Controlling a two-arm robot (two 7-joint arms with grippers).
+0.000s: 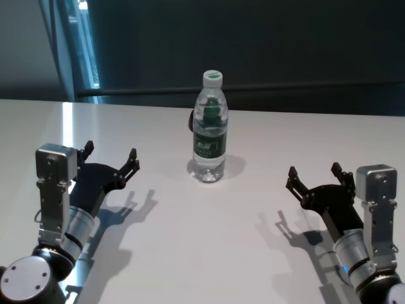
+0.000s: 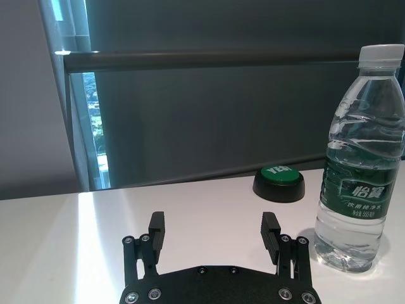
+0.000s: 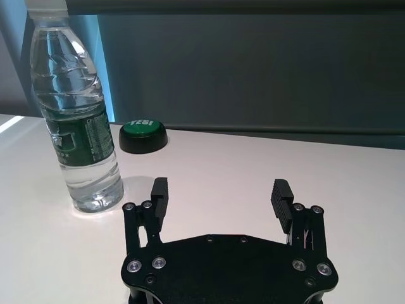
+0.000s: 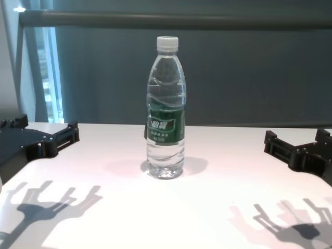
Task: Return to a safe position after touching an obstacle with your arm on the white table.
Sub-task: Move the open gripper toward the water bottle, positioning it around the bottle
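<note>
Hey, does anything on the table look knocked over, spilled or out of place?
Nothing stands out. The bottle stands upright and capped on the table, no spill. Left gripper and right gripper hover open either side, clear of it.

Bottle (image 1: 209, 130): clear, dark green label band with white lettering
Cap (image 1: 212, 77): white, greenish on top in the head view
Table (image 1: 202, 240): plain white, grey tool shadows
Button (image 2: 278, 182): green top with white lettering, black base
Left tool (image 1: 112, 154): black
Right tool (image 1: 314, 175): black
Wrist housings: silver-grey
</note>
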